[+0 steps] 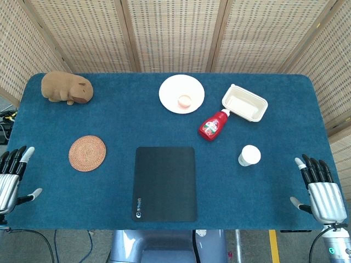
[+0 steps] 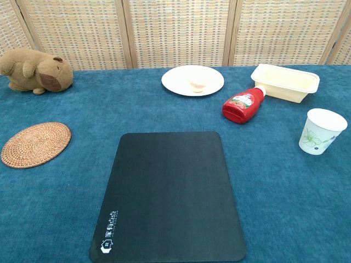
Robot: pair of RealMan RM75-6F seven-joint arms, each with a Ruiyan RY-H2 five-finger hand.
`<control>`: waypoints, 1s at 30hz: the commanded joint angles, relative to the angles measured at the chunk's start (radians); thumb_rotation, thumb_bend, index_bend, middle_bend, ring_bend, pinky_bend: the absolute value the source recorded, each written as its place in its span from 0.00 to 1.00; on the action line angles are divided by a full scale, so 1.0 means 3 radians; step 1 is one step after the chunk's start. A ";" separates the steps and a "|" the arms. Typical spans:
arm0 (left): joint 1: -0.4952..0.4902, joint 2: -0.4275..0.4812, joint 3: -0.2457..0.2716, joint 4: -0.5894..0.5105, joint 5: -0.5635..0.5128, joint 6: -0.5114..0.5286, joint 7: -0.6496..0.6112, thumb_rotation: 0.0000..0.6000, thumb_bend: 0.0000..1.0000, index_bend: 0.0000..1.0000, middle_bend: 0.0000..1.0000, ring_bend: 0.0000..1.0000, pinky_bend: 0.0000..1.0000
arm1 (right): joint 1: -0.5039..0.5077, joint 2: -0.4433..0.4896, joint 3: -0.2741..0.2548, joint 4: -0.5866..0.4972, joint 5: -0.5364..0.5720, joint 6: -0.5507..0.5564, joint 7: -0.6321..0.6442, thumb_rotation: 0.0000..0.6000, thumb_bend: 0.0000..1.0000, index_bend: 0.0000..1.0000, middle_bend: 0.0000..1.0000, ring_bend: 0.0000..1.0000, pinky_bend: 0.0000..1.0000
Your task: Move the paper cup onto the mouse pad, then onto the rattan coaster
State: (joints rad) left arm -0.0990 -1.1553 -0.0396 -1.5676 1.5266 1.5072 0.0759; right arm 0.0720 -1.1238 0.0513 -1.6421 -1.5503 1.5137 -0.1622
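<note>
Head view. The white paper cup with a green print point(image 1: 249, 155) stands upright at right of centre on the blue-carpeted bench point(image 1: 109, 109), untouched and apart from the black rectangular mouse pad point(image 1: 164, 183) at lower centre. The round woven rattan coaster point(image 1: 87, 153) lies left of the pad. The right hand point(image 1: 318, 189), lower right, is spread and holds nothing; the left hand point(image 1: 13, 175), lower left, likewise. Step 1, the reach, is best made by the right hand, closing lightly around the cup's wall so the thin paper does not crush.

Chest view. Neither hand shows. The paper cup point(image 2: 321, 131) sits at the right edge, below the red squeeze bottle point(image 2: 244, 104); approaching from the lower right avoids the bottle.
</note>
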 commanded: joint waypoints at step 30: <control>0.0076 0.0054 0.0033 -0.0029 0.0064 0.0127 -0.0067 1.00 0.14 0.00 0.00 0.00 0.00 | 0.0010 0.0048 -0.0037 -0.0033 -0.0042 -0.0049 0.0108 1.00 0.05 0.00 0.00 0.00 0.00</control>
State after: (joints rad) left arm -0.0763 -1.1392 -0.0298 -1.5764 1.5457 1.5451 0.0559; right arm 0.0749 -1.1094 0.0401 -1.6521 -1.5628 1.4988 -0.1299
